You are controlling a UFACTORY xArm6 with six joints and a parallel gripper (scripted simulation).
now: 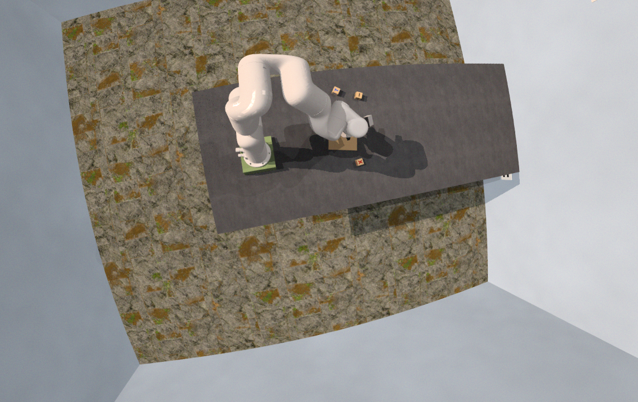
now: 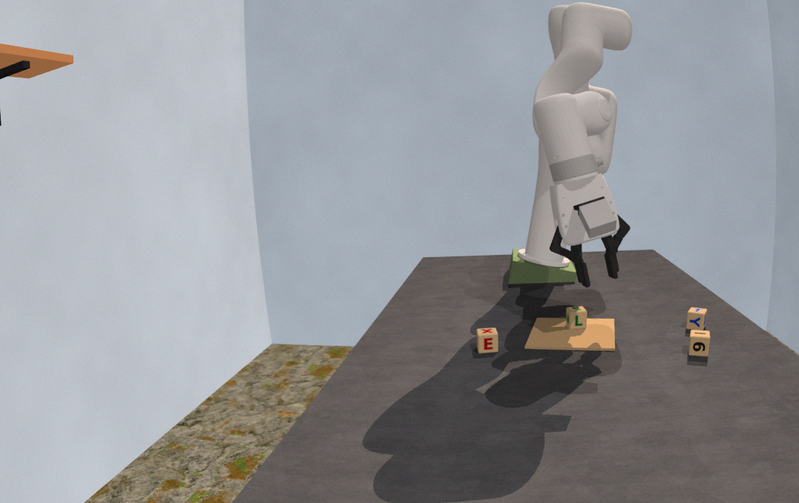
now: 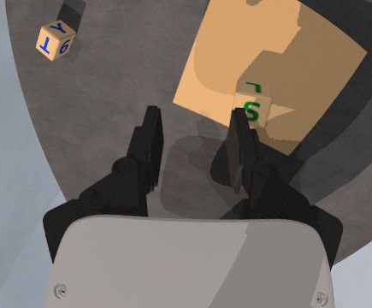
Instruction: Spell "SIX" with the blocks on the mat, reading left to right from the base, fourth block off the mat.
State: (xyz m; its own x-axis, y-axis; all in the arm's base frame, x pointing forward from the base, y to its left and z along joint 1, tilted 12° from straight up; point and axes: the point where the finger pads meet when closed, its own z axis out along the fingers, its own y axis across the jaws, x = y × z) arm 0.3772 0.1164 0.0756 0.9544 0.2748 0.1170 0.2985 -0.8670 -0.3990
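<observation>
green S and L on one block (image 2: 576, 317) (image 3: 252, 104), red X and E on another (image 1: 359, 162) (image 2: 487, 341), blue T, Y and 6 on a third (image 1: 336, 90) (image 2: 696, 319) (image 3: 56, 40), black I and 6 on a fourth (image 1: 358, 95) (image 2: 698, 344)

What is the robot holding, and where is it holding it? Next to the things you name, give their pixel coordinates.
Nothing. The gripper (image 2: 600, 280) (image 3: 195, 124) is open, above the table (image 1: 441, 110) (image 2: 702, 437) (image 3: 109, 98).

Your blocks, e.g. the green-lettered one (image 2: 576, 318) (image 3: 252, 107), look like pale wood, smooth & matt, and your mat (image 1: 342, 144) (image 2: 552, 341) (image 3: 220, 56) reads as flat tan matl., matt too, tho you can't tell wood from card. Your counter (image 1: 436, 110) (image 2: 671, 437) (image 3: 117, 85) is dark grey, matt w/ faint mottling, stone- or concrete-like. You've got a smooth white arm (image 1: 253, 90) (image 2: 571, 75), plastic-like w/ glossy highlights up top, & black matt fingers (image 2: 612, 263), prob. plastic or coated metal.
</observation>
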